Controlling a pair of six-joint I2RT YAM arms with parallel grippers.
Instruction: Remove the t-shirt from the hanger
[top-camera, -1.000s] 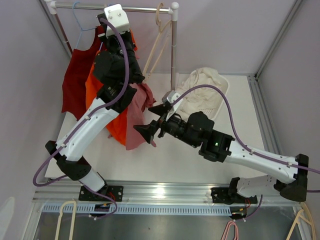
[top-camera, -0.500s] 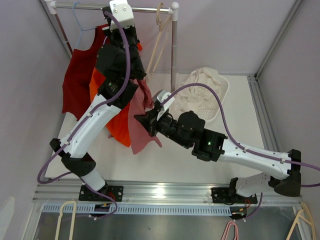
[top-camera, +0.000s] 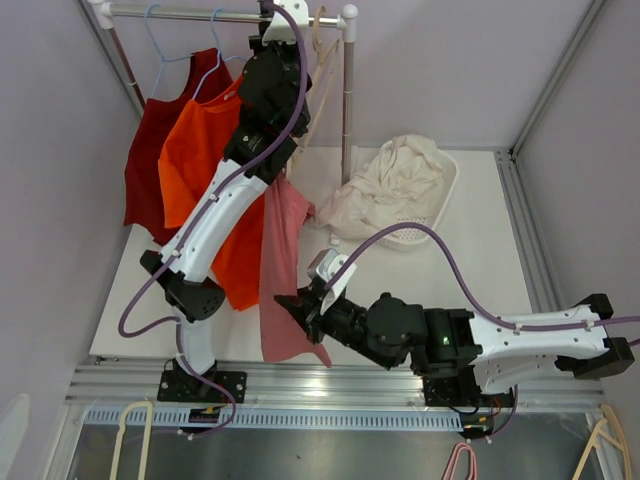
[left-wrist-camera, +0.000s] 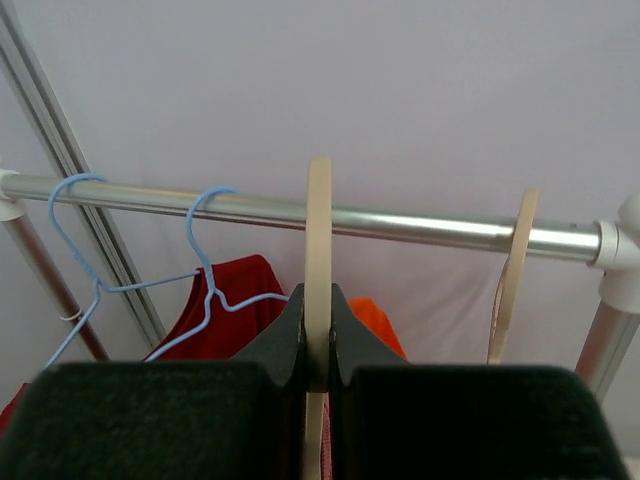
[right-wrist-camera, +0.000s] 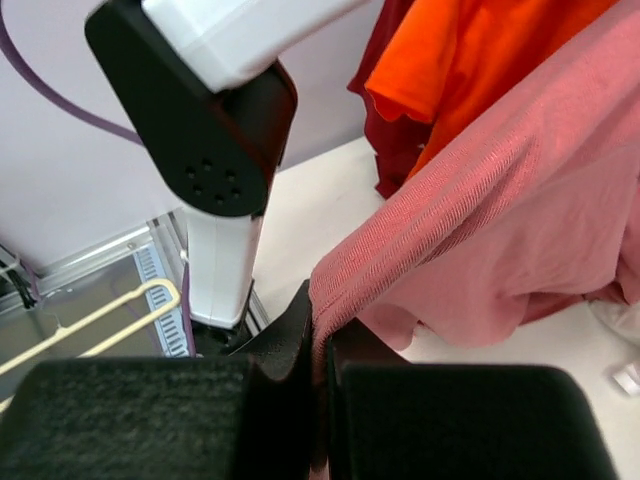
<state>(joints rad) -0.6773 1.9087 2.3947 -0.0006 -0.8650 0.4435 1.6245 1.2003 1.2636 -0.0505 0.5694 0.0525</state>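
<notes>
The pink t-shirt (top-camera: 283, 270) hangs stretched in a long strip from the beige wooden hanger (left-wrist-camera: 318, 225) down toward the table's near edge. Up at the rack's rail (left-wrist-camera: 420, 225), my left gripper (left-wrist-camera: 318, 300) is shut on the hanger's neck; in the top view it (top-camera: 276, 45) sits under the rail's right end. My right gripper (right-wrist-camera: 320, 335) is shut on a fold of the t-shirt (right-wrist-camera: 520, 210) and stands low near the front edge (top-camera: 297, 308). The hanger's shoulders are hidden by the left arm.
An orange shirt (top-camera: 195, 160) and a dark red garment (top-camera: 148, 150) hang on blue hangers (left-wrist-camera: 205, 250) left of the t-shirt. A second beige hanger (left-wrist-camera: 510, 265) hangs by the rack's post (top-camera: 347, 95). A white basket (top-camera: 445, 195) of cream cloth stands at the back right.
My right gripper closed on the pink t-shirt and drew it down toward the near edge. My left arm carried the hanger up and right along the rail, stretching the t-shirt.
</notes>
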